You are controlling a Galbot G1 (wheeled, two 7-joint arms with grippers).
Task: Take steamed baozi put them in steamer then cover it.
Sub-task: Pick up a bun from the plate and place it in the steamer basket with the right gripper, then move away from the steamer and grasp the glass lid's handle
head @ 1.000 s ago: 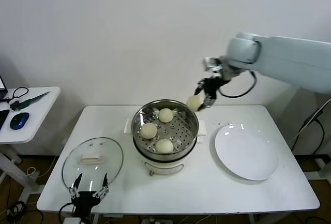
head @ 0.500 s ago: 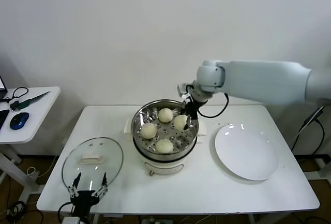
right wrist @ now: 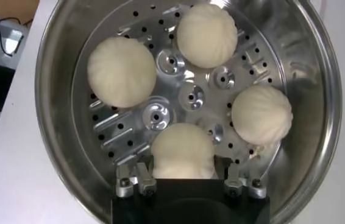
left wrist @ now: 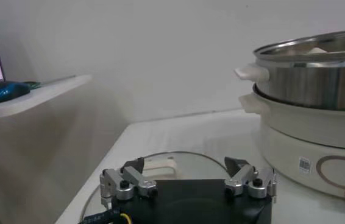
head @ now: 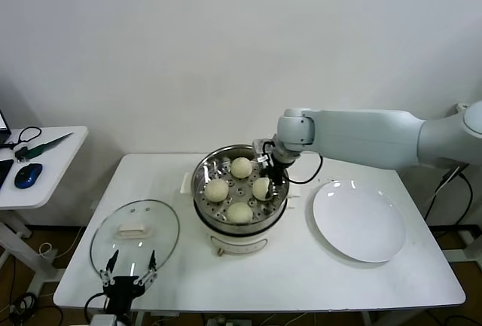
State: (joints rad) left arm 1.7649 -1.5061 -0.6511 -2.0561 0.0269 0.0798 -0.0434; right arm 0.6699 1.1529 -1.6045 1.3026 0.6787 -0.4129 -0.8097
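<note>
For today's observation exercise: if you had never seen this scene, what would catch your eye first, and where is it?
The shiny steamer in the middle of the white table stands out, with four baozi on its perforated tray. The right gripper reaches into it, one bun between its fingers. The cover lies flat at the table's front left corner, the open left gripper at its near edge.
</note>
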